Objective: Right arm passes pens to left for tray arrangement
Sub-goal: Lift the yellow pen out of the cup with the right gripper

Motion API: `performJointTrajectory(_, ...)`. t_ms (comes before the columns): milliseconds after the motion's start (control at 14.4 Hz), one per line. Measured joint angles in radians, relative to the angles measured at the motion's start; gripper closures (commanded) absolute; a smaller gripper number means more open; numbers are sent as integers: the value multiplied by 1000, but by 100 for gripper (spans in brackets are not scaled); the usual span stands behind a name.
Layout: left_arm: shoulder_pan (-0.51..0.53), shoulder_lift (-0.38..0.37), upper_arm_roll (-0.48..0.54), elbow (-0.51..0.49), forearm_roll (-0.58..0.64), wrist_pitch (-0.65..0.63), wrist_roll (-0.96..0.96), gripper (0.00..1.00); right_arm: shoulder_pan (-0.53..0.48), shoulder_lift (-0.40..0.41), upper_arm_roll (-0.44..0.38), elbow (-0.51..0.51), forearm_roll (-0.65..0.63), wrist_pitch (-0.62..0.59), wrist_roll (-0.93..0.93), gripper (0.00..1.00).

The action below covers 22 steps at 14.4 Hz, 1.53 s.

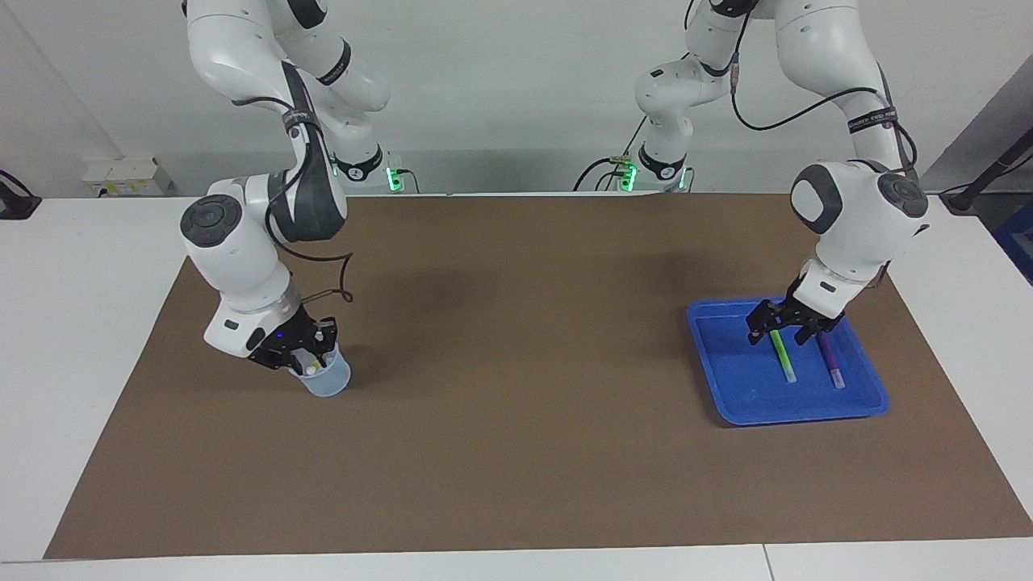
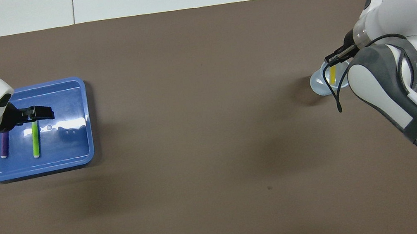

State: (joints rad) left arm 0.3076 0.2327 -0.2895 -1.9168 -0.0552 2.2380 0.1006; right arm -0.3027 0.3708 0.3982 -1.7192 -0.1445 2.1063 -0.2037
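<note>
Facing view: the right pincer (image 1: 311,359) is lowered into the mouth of a small translucent cup (image 1: 327,379) that stands on the bench (image 1: 516,452) toward the right arm's end. Its fingertips sit narrowed around the yellow pen (image 1: 309,368), whose whitish end shows just at the rim — it is still part open and not yet gripping that pen. In the overhead view the yellow pen (image 2: 332,74) stands steeply in the cup (image 2: 322,84), its long axis close to upright and leaning slightly, so the pen lies directly between the fingers, and a lift straight up out of the cup looks like the way to free it.

Well apart, toward the left arm's end of the bench, the left pincer (image 1: 784,329) hangs spread wide and empty just over the blue tray (image 1: 807,407). Under it lie the green pen (image 1: 782,356) and the purple pen (image 1: 830,360), side by side and roughly parallel, apart from each other, flat on the tray floor with their long axes running toward and away from the robots.

The relation that matters — the last pen is at the right arm's end, in reach of the right arm only, while the tray is under the left. A handover somewhere over the bare middle of the bench seems to be what remains.
</note>
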Motion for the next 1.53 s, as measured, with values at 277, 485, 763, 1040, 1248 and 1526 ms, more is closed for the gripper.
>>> performJointTrajectory(277,-11,0,-3,0,0,0,0,0,4,4,0,5,-6,0,0,61)
performJointTrajectory(485,-16,0,-3,-1,0,0,-2,0,4,4,0,8,-19,0,0,64)
performJointTrajectory(763,-20,0,-4,-1,0,0,-4,0,4,4,-1,10,-23,0,1,69)
performJointTrajectory(1040,-21,0,-3,-1,0,0,-5,0,4,4,-1,10,-24,0,1,81)
performJointTrajectory(1248,-21,0,-3,-2,0,0,-5,0,4,5,-1,11,-24,0,1,87)
performJointTrajectory(1526,-24,0,-3,-2,0,-1,-5,0,4,5,-1,11,-25,0,1,100)
